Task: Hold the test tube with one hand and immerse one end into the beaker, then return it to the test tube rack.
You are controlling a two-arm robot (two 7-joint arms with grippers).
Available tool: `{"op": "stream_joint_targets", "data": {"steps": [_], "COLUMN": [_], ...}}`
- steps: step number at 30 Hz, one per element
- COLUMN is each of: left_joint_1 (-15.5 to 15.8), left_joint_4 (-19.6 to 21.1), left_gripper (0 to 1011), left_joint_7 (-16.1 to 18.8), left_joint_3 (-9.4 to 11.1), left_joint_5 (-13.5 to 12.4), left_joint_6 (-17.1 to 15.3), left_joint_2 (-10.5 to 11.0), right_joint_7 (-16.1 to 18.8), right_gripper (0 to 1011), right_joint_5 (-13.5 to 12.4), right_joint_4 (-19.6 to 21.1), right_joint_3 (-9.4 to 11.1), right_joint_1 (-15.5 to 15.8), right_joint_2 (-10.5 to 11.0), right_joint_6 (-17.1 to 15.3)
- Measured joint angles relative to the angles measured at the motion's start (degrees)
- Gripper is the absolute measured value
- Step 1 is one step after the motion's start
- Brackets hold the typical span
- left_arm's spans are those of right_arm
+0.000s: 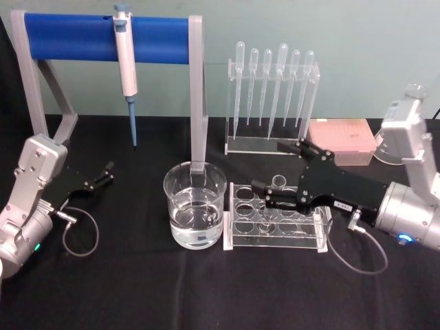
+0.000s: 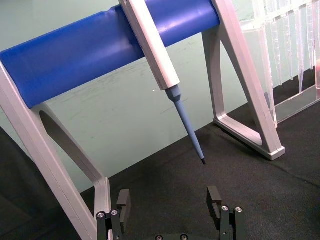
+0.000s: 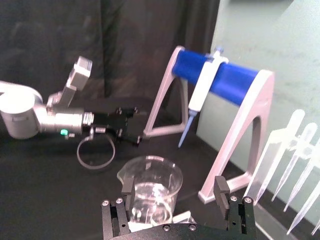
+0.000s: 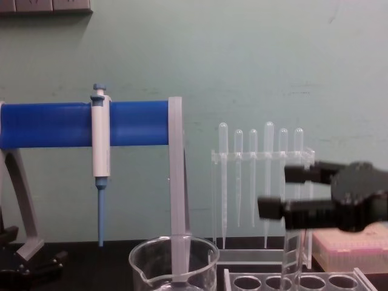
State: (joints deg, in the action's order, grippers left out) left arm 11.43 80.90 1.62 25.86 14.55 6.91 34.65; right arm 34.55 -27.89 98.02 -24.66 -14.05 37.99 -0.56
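The test tube [image 1: 278, 181] stands upright in a clear rack [image 1: 237, 234] right of the beaker [image 1: 194, 206], which holds some clear liquid. My right gripper [image 1: 268, 166] reaches in from the right, open, with its fingers on either side of the tube's rim and the tube close to the nearer finger [image 1: 275, 196]. From the chest view the tube [image 4: 293, 254] rises from the rack [image 4: 291, 282] up to the right gripper [image 4: 274, 191], with the beaker [image 4: 174, 264] to its left. The right wrist view shows that gripper [image 3: 175, 189] open, with the beaker [image 3: 150, 195] beyond its fingers. My left gripper [image 1: 103, 175] [image 2: 169, 200] rests open at the far left.
A blue-barred stand [image 1: 103, 38] with a hanging pipette [image 1: 126, 65] stands behind the beaker. A clear rack of bulb pipettes [image 1: 271, 103] is behind the tube rack. A pink tip box [image 1: 342, 137] and a glass flask [image 1: 385, 148] sit at the back right.
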Motion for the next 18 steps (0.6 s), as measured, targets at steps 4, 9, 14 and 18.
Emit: {"op": "stream_joint_targets", "data": {"steps": [4,9,14,18], "left_joint_1": [0.0,0.0,0.0,0.0], "left_joint_4": [0.0,0.0,0.0,0.0], "left_gripper": [1000,1000,1000,1000], "left_joint_7": [0.0,0.0,0.0,0.0], "left_joint_3": [0.0,0.0,0.0,0.0], "left_joint_5": [0.0,0.0,0.0,0.0], "left_joint_6": [0.0,0.0,0.0,0.0], "left_joint_2": [0.0,0.0,0.0,0.0], "right_joint_7": [-1.74,-7.67,-15.04,-24.77], "right_gripper": [1002,1002,1002,1002], "right_joint_5": [-1.02,-1.53,-0.52,3.95], "right_joint_4": [2.12,4.79,6.09,6.57], "right_joint_3": [1.77,5.64,9.04,11.04], "right_joint_1": [1.45,4.47,7.06,9.75], "right_joint_2": [0.03,-1.02,-3.13,-5.9], "right_joint_6": [0.59,0.94,-0.08,-1.98]}}
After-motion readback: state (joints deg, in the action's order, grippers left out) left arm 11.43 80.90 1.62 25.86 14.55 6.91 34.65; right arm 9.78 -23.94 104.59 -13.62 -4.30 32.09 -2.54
